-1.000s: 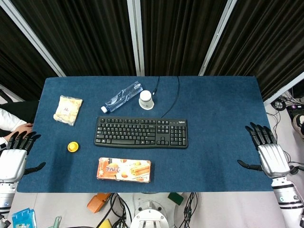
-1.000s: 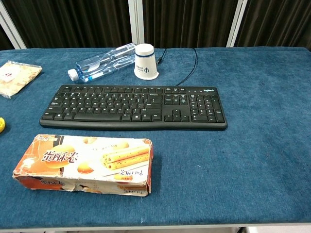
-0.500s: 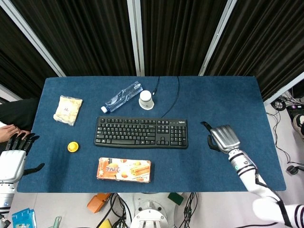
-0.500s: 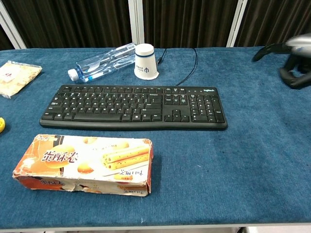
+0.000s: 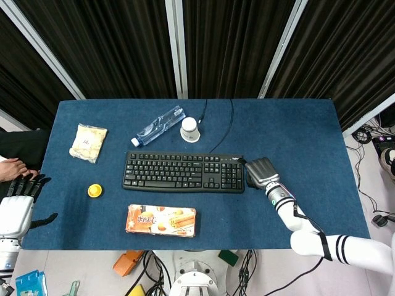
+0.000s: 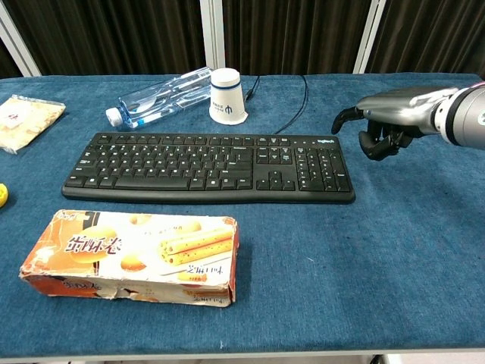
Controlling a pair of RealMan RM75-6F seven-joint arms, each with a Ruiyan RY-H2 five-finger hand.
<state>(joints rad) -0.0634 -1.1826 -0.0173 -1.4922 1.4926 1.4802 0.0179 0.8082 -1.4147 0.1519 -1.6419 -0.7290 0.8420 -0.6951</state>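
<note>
- The keyboard (image 6: 208, 167) carries a small white brand mark at its top right corner, above the number pad; it is too small to read for certain.
- The keycaps bear white legends, too small to make out singly.
- The biscuit box (image 6: 130, 256) shows three large dark brown Chinese characters on its cream and orange front, beside pictured rolled wafers; smaller print below them is unreadable.
- The paper cup (image 6: 227, 96), standing upside down, has a dark blue logo with a line of tiny text, illegible.
- The snack bag (image 6: 23, 121) has a small red mark, unreadable.
</note>
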